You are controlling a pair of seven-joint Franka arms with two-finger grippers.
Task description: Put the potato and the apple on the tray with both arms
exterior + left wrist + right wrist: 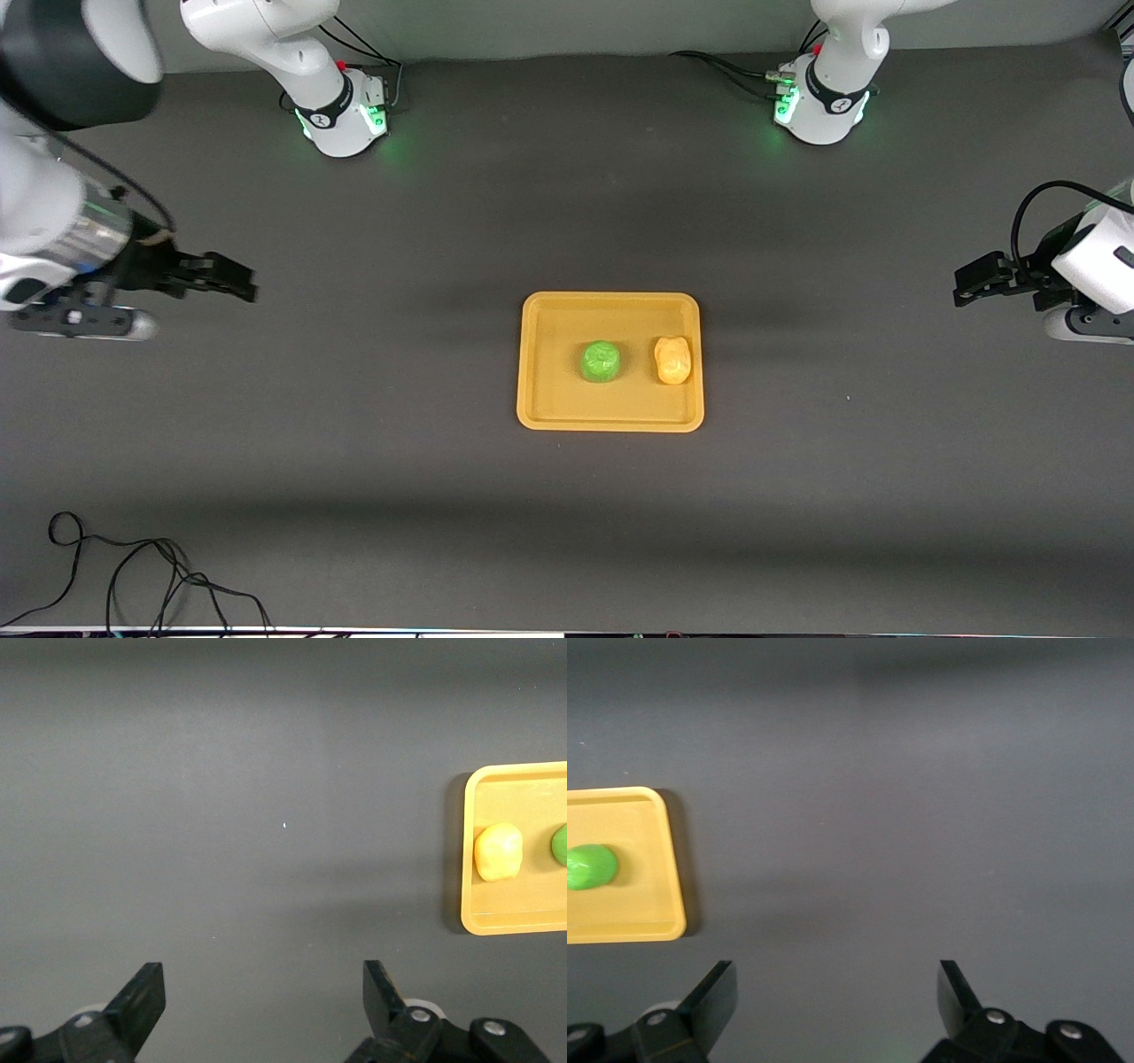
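Note:
The yellow-orange tray [540,403] lies in the middle of the dark table. The green apple [600,361] and the yellow-orange potato [672,359] rest on it side by side, the potato toward the left arm's end. My left gripper [961,288] is open and empty over bare table at the left arm's end, well apart from the tray. My right gripper [244,282] is open and empty over bare table at the right arm's end. The left wrist view shows the tray [496,920], potato [498,851] and apple [561,843]. The right wrist view shows the tray [656,921] and apple [590,866].
Both robot bases [341,115] [819,106] stand along the table's edge farthest from the front camera. A loose black cable [133,576] lies near the table's nearest edge at the right arm's end.

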